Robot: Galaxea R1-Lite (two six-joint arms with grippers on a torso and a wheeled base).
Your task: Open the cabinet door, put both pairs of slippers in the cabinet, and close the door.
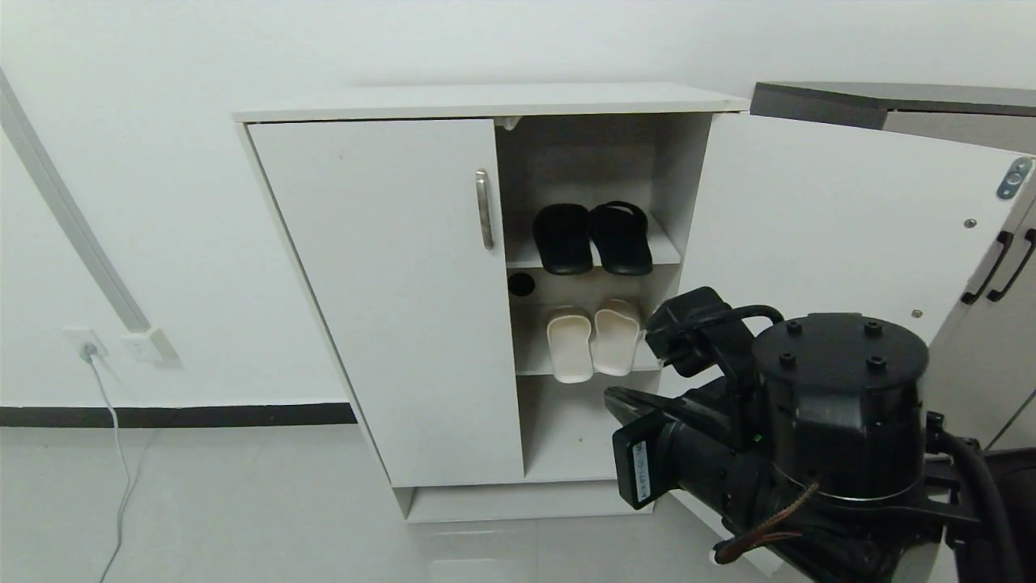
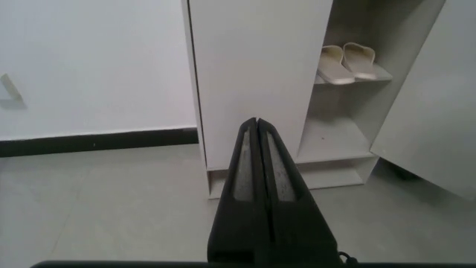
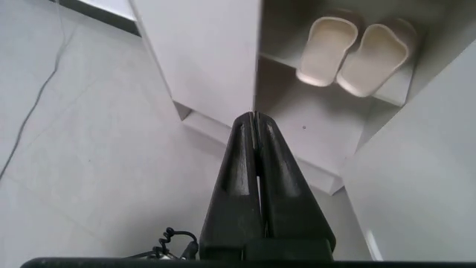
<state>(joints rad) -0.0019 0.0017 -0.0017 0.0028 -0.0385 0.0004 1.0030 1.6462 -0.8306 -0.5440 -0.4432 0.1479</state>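
Inside the cabinet [image 1: 486,102], black slippers [image 1: 592,237] sit above white slippers [image 1: 592,342]; the right door [image 1: 825,219] hangs open. My left gripper [image 2: 256,128] and right gripper [image 3: 256,123] are both shut.

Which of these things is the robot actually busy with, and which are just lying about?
For the job: cabinet, its open door, black slippers, white slippers, left hand and right hand, both shut.
Just there: wall socket, cable, grey cabinet beside.
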